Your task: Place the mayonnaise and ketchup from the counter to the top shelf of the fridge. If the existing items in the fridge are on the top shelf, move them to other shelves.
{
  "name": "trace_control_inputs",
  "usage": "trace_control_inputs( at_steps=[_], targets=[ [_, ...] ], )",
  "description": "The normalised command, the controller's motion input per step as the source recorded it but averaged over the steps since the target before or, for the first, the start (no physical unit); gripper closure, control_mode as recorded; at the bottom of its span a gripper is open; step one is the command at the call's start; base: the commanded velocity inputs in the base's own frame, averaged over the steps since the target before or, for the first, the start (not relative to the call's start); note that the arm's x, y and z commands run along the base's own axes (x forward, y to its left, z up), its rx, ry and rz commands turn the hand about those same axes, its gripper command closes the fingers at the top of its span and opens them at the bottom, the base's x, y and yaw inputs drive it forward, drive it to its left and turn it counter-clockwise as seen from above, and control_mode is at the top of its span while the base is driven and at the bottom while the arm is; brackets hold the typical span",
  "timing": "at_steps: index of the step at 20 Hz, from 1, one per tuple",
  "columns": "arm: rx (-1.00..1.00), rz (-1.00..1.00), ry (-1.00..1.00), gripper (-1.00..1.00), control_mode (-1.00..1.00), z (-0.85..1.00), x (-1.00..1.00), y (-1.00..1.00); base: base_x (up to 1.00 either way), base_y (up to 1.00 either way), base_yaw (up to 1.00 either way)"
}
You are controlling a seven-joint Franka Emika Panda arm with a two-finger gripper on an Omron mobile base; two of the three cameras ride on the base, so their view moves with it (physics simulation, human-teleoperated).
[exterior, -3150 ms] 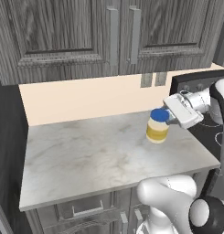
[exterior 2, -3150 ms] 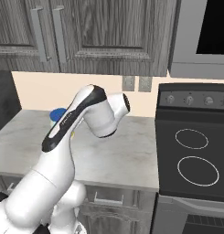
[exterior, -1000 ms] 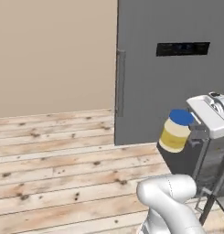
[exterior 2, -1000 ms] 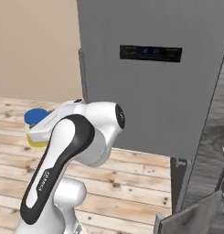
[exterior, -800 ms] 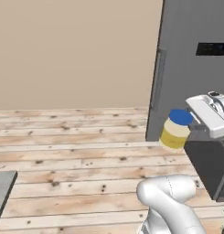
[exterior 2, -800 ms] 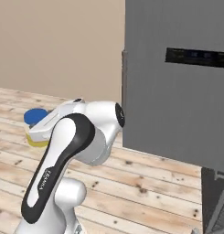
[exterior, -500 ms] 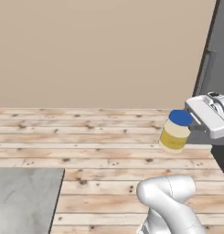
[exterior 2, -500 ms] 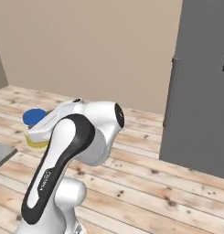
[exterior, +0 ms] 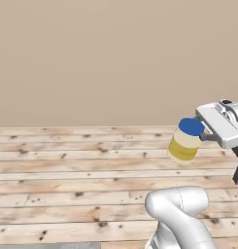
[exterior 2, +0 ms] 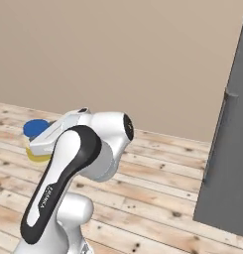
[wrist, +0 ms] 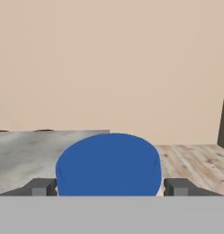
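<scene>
Your gripper (wrist: 109, 186) is clamped on one mayonnaise (exterior: 184, 141) jar, jaws spread wide around its sides, one dark fingertip (wrist: 40, 186) on each flank of the blue lid (wrist: 109, 163) in the hand view. You carry the jar in the air, tilted a bit, lid toward the hand, cream-yellow body hanging out over the wooden floor (exterior: 67, 185). From the left base view you see the jar to the left of the white hand block, well above the planks, nothing under it. From the right base view you see one jar, mostly hidden behind the arm: a blue lid edge and a strip of yellow (exterior 2: 36, 141) at the left, beside the forearm. One fridge (exterior 2: 229, 158) stands at the right edge of that view, grey door shut, one vertical handle (exterior 2: 216, 136) on its left edge, well apart from the jar. One plain beige wall (exterior: 106, 58) runs behind everything. In the hand view you also get one grey marbled slab (wrist: 35, 151) to the left behind the lid, floor planks to the right, and a dark vertical strip at the far right edge; can't tell what that strip is.
</scene>
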Motion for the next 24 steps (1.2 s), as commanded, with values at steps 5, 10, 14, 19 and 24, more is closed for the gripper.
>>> trace_control_inputs(
  at_steps=[5, 10, 14, 19, 24],
  targets=[
    [0.00, 0.00, 0.00, 1.00, 1.00, 0.00, 0.00, 0.00, 1.00, 0.60, -0.07],
    [0.00, 0.00, 0.00, 1.00, 1.00, 0.00, 0.00, 0.00, 1.00, 0.65, -0.05],
    [0.00, 0.00, 0.00, 1.00, 1.00, 0.00, 0.00, 0.00, 1.00, 0.47, -0.23],
    [0.00, 0.00, 0.00, 1.00, 1.00, 0.00, 0.00, 0.00, 0.92, 0.57, -0.59],
    [0.00, 0.00, 0.00, 1.00, 1.00, 0.00, 0.00, 0.00, 0.50, 0.55, -0.81]
  ],
)
